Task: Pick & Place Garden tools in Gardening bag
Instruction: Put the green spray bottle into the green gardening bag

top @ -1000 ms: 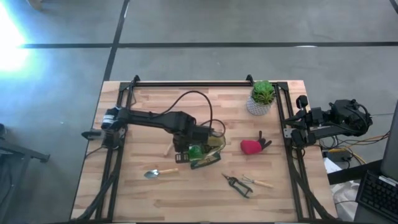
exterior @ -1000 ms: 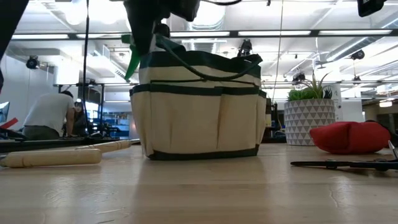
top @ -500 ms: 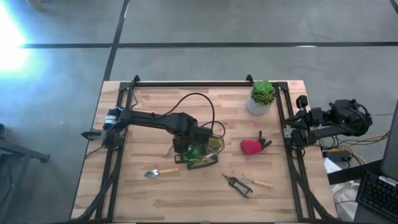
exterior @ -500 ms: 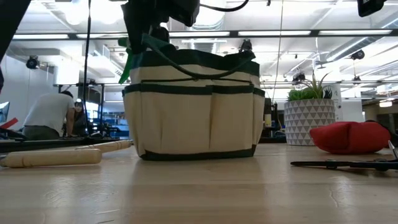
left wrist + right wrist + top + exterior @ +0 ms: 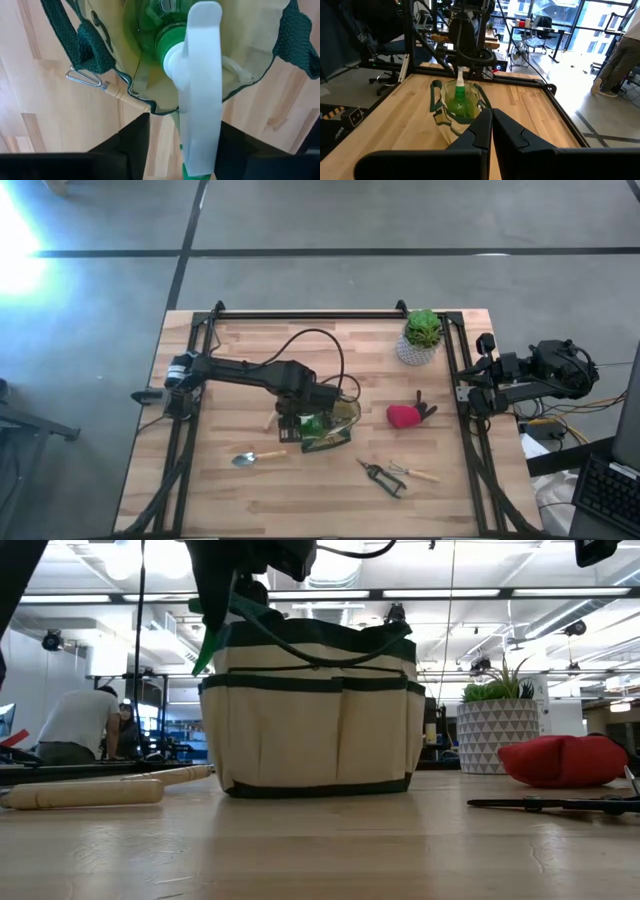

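Note:
The olive-tan gardening bag [image 5: 338, 426] stands on its base at the table's middle. A bright green spray bottle [image 5: 459, 97] with a white spray head [image 5: 200, 75] stands upright inside it. My left gripper [image 5: 298, 418] hangs over the bag's mouth, pointing down. It is open, with a finger on each side of the spray head. A trowel [image 5: 255, 456], black-handled shears [image 5: 382, 476], a wooden-handled fork [image 5: 414, 472] and a red glove [image 5: 404, 415] lie on the table. My right gripper [image 5: 490, 125] is shut and waits over the table's right side. My left gripper comes from above, its fingers [image 5: 127, 147] on either side of the bottle's white spray head [image 5: 197, 125]. A gap shows at one finger. Whether the other touches the head I cannot tell. The bottle stands upright in the bag.
A green plant in a white pot [image 5: 420, 338] stands at the far right corner. A wooden handle with a metal clip [image 5: 117, 92] lies against the bag's left side. Bare wood lies along the near edge and at the far left.
The green bottle has sunk a little lower into the bag under my left gripper. The bag has slid slightly toward the table's left edge and has then kept still.

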### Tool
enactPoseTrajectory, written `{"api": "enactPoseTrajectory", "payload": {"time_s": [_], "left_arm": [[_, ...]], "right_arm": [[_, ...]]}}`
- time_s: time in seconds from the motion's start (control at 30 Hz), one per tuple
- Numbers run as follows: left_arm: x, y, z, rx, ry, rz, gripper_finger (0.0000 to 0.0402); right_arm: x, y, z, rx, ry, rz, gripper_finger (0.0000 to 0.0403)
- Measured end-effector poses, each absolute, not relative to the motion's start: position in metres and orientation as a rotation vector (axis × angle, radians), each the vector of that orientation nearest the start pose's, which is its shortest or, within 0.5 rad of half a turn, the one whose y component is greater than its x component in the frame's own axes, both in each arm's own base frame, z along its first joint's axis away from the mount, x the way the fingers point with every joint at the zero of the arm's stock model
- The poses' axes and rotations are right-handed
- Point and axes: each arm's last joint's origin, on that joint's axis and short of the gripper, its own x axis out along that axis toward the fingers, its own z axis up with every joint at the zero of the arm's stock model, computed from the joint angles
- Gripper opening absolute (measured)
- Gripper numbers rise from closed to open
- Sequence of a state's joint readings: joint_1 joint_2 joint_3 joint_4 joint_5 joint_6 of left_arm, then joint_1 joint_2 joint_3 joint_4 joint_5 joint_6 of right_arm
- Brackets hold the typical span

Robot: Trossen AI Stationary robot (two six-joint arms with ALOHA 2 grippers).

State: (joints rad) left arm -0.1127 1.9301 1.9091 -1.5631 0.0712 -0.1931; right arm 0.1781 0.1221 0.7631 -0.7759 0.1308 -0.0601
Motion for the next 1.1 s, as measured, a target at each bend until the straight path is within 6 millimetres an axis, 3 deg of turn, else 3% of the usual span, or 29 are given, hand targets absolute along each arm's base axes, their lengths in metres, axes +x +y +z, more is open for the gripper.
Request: {"api": "enactPoseTrajectory", "payload": {"time_s": [0.43, 0.87, 1.1], "left_arm": [[0.353, -0.042, 0.313, -0.131, 1.580, 0.021, 0.0188], [0.344, -0.041, 0.332, -0.164, 1.486, 0.031, 0.0188], [0.335, -0.039, 0.358, -0.139, 1.314, 0.030, 0.0188]], "right_arm": [[0.015, -0.001, 0.317, -0.081, 0.132, 0.052, 0.0008], [0.015, -0.001, 0.317, -0.081, 0.132, 0.051, 0.0008], [0.015, -0.001, 0.317, -0.081, 0.133, 0.051, 0.0008]]}}
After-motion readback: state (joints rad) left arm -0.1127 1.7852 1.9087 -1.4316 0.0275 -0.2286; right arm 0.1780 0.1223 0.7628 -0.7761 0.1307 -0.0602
